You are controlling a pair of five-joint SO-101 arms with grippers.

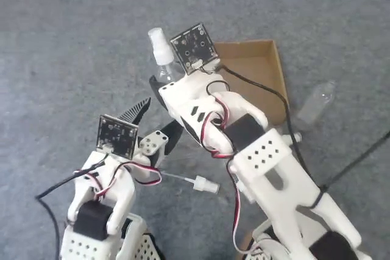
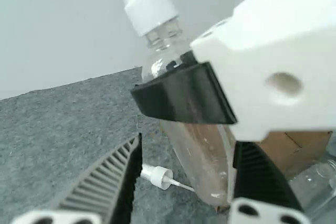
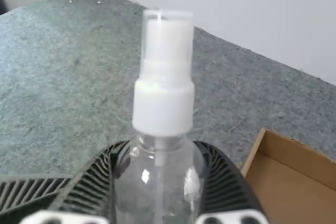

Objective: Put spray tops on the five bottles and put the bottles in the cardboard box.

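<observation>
My right gripper (image 1: 163, 84) is shut on a clear bottle (image 1: 164, 72), held upright above the carpet just left of the cardboard box (image 1: 262, 65). A white spray top (image 3: 163, 93) sits on the bottle's neck (image 2: 163, 38). Black ribbed fingers (image 3: 86, 184) clasp the bottle's shoulders (image 3: 157, 177). My left gripper (image 1: 159, 119) is open just below the right one. In the left wrist view the bottle's lower body (image 2: 202, 153) stands between its spread fingers (image 2: 107, 184). A loose spray top (image 1: 204, 184) with its thin tube lies on the carpet between the two arms.
An uncapped clear bottle (image 1: 317, 101) lies on the grey carpet right of the box. Another clear bottle (image 2: 320, 182) shows beside the cardboard wall (image 2: 294, 145). A black cable (image 1: 256, 86) crosses the box. Open carpet lies left and far.
</observation>
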